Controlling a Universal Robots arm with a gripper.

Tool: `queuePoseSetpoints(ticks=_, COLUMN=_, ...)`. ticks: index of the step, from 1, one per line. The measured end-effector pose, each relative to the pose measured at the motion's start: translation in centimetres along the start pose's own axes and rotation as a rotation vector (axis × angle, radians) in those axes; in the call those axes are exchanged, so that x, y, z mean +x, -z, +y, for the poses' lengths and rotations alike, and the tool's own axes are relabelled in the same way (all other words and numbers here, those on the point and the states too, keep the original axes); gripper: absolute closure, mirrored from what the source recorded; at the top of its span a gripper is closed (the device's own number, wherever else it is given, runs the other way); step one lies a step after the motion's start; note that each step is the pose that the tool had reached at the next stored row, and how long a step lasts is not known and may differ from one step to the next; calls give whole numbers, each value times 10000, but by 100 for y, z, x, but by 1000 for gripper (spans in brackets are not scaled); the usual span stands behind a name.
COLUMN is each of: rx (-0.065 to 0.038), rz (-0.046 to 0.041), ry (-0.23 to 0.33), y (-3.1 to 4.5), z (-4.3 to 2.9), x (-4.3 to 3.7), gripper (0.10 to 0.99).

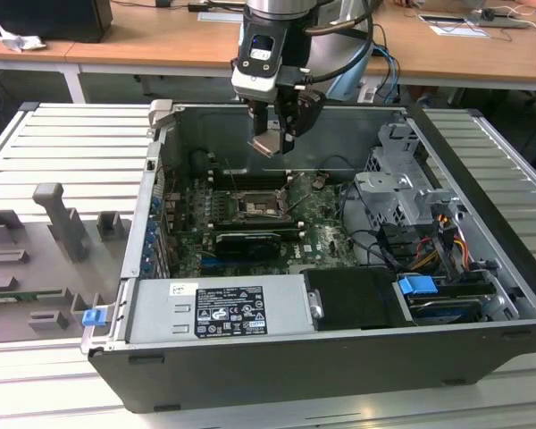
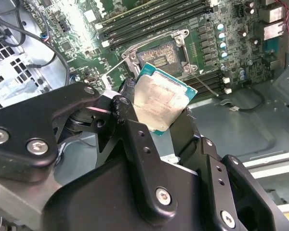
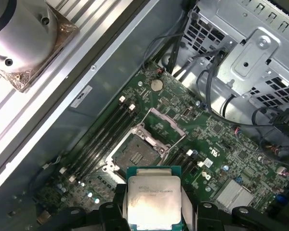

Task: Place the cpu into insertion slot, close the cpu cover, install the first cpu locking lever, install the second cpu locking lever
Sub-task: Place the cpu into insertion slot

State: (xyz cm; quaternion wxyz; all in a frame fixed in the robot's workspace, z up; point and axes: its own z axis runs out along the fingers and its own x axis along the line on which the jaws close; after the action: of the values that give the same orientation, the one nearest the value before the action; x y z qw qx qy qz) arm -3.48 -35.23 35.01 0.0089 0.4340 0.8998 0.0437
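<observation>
My gripper [image 1: 273, 134] hangs inside the open computer case, shut on the cpu [image 1: 270, 144], a flat square chip with a dull silver face and a green edge. Both wrist views show the cpu [image 2: 160, 100] [image 3: 151, 199] clamped by its sides between the black fingers [image 2: 135, 130]. It hovers above the motherboard, apart from it, a little off from the insertion slot [image 1: 257, 207] [image 2: 159, 57] [image 3: 134, 155], a dark square socket with a silvery rim. The cpu cover [image 3: 160, 126] stands hinged open at one side of the slot. Thin wire levers [image 2: 205, 85] stick out beside the socket.
Long black memory bars [image 3: 103, 137] flank the socket. A power supply [image 1: 219, 308] fills the case front, and a drive cage [image 1: 395, 192] with cables sits at the exterior view's right. Grey fixtures [image 1: 58, 228] stand on the slatted table at the exterior view's left.
</observation>
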Motion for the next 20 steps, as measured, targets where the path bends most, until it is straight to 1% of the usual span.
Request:
queuePoseSetpoints(ticks=1, rx=-1, rz=-4, ry=-50, y=-1, z=0, x=0, gripper=549)
queuePoseSetpoints(ticks=5, rx=-11, rz=-47, ry=-569, y=-10, z=-1, x=0, gripper=549)
queuePoseSetpoints(ticks=9, rx=-18, rz=-79, ry=-944, y=-16, z=-2, x=0, gripper=549)
queuePoseSetpoints(ticks=11, rx=4, rz=-78, ry=-1132, y=-33, z=-3, x=0, gripper=549)
queuePoseSetpoints(ticks=12, rx=22, rz=-71, ry=-1168, y=-53, z=-5, x=-1, gripper=549)
queuePoseSetpoints(ticks=13, rx=51, rz=-81, ry=-1172, y=-89, z=-8, x=-2, gripper=549)
queuePoseSetpoints(ticks=14, rx=53, rz=-84, ry=-1171, y=-124, z=-11, x=-3, gripper=549)
queuePoseSetpoints(ticks=17, rx=59, rz=-96, ry=-1210, y=-148, z=-13, x=-3, gripper=549)
queuePoseSetpoints(ticks=20, rx=58, rz=-106, ry=-1306, y=-151, z=-13, x=-3, gripper=549)
